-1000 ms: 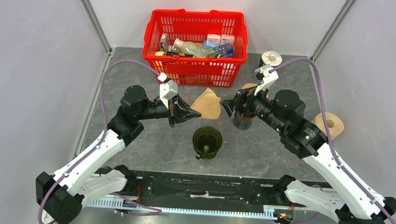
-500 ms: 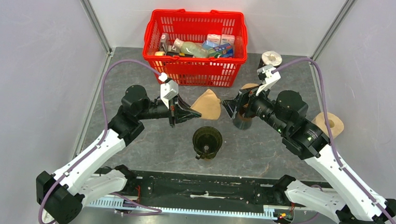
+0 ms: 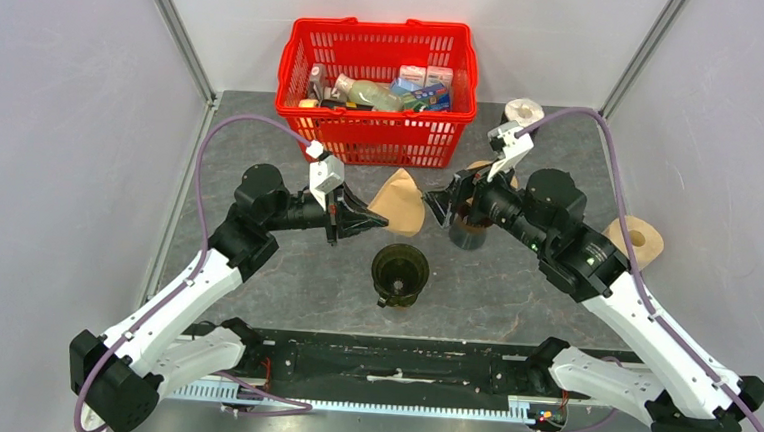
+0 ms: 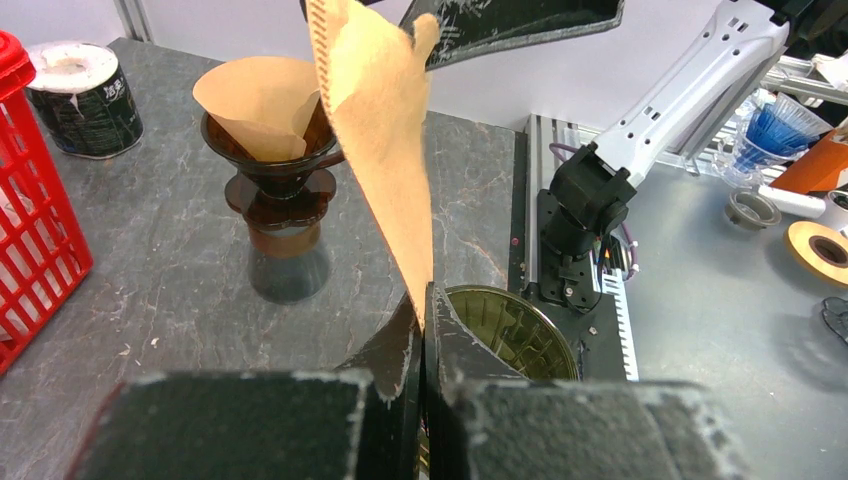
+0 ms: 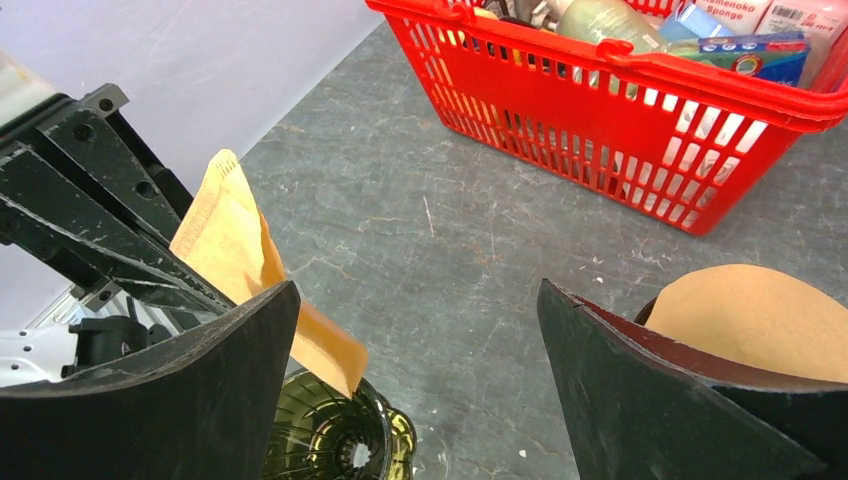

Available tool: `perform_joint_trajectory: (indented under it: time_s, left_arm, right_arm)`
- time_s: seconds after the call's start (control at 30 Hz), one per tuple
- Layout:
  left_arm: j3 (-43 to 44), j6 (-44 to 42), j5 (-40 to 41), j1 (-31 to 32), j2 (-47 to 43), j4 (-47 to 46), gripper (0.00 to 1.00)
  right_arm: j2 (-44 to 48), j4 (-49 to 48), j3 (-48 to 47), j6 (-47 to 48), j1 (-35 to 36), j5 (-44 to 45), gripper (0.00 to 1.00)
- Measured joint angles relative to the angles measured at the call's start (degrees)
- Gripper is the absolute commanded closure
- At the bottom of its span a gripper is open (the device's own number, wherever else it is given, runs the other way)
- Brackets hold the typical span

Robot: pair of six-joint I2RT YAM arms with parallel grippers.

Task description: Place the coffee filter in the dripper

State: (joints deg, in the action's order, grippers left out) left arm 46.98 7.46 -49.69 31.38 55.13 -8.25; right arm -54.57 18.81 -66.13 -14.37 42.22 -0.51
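A tan paper filter [image 3: 404,199] hangs in the air between two robot arms, a little beyond an empty dark green dripper [image 3: 400,270] standing on the grey desk [image 3: 304,281]. The left claw [image 4: 425,345] is pressed together on the filter's lower edge, so the flat, folded cone stands up from it. The right claw [image 5: 417,300] is spread wide, facing the filter and holding nothing. The paper looks feather-light, thin and floppy, easy to crease or tear. It likely wants a gentle pinch at the crimped seam or rim, then opening out before it goes in.
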Motion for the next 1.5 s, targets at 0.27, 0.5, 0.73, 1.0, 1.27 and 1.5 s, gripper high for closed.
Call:
perform_joint_trajectory:
  time_s: [0.27,0.5,0.73,1.0,1.27,1.5]
  left_arm:
    - [0.00,-0.35,0.00,0.00,-0.13,0.00,0.98]
    - [0.00,-0.90,-1.09,0.00,-0.57,-0.02,0.98]
    - [0.00,-0.94,-1.44,0.00,-1.07,-0.07,0.98]
    - [0.00,-0.94,-3.06,0.00,-0.96,-0.44,0.98]
    - [-0.02,-1.03,-6.93,0.00,-0.98,-1.49,0.98]
    - [-0.11,-1.53,-10.56,0.00,-0.98,-2.40,0.98]
  right_arm:
    - [-1.03,1.01,-0.31,0.04,0.00,-3.34,0.03]
    - [-1.05,2.40,-0.35,0.57,0.00,-4.92,0.03]
    - [-1.18,3.21,-0.35,0.68,0.00,-6.75,0.03]
    - [-2.10,1.97,-0.31,1.38,0.00,-12.35,0.04]
    - [-4.74,1.42,-0.31,3.72,0.00,-16.26,0.16]
    - [-5.11,1.11,-0.28,6.10,0.00,-23.45,0.25]
